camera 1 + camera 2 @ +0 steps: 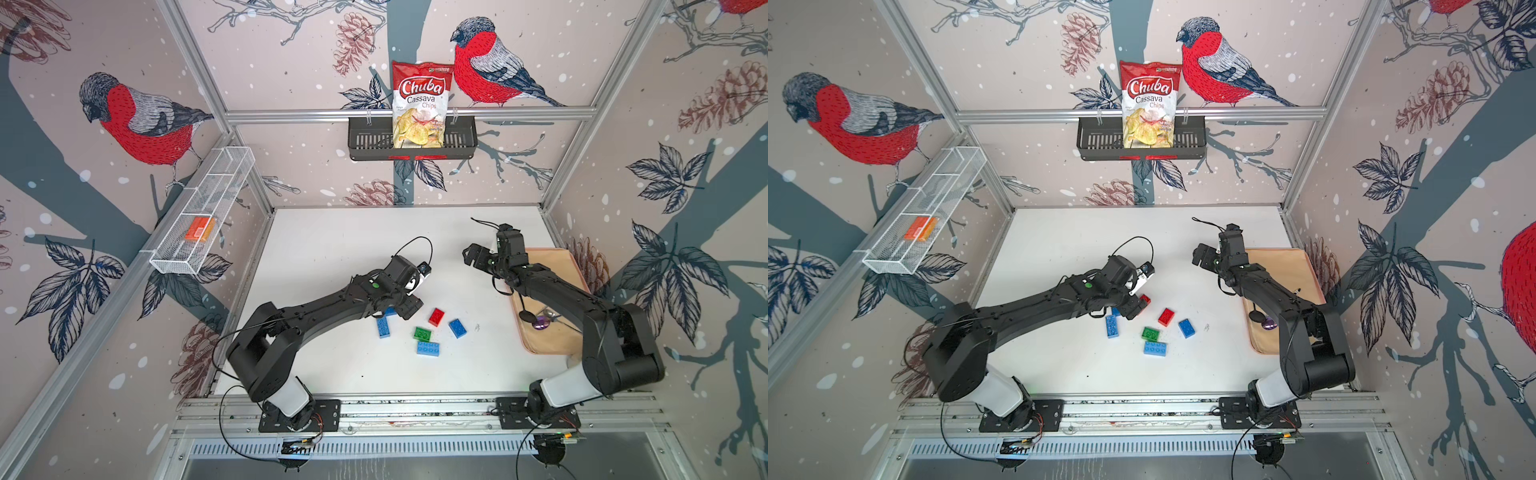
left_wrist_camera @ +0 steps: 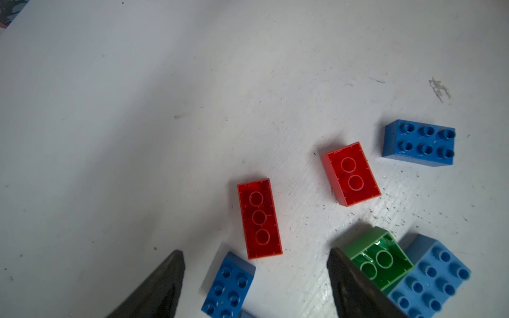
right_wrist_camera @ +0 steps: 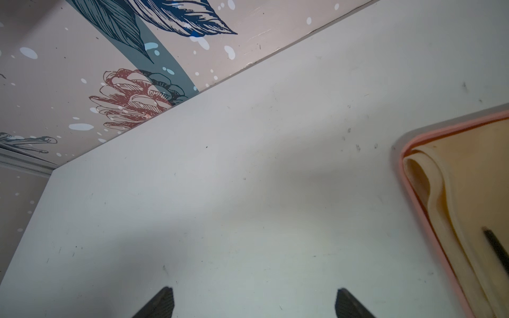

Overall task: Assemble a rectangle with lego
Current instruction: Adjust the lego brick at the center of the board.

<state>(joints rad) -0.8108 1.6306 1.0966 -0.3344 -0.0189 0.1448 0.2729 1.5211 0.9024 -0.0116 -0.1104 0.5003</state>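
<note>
**Left gripper set over a red brick; no bricks joined**

The lego bricks lie loose and unjoined near the middle of the white table (image 1: 332,249). The left gripper (image 2: 255,256) has its jaws spread and holds nothing. In its wrist view a dark blue brick (image 2: 228,283) lies studs up between the fingers, but the long red brick just ahead is more likely the intended pick. Finger height above it cannot be determined.

The long red brick (image 2: 259,219), short red brick (image 2: 351,173) and green brick (image 2: 380,256) show hollow undersides and probably need turning before stacking.

The right gripper (image 3: 254,291), jaws spread and empty, hangs over bare table beside the tray (image 3: 454,128). It is well apart from the bricks, presumably to leave the left arm room.
</note>
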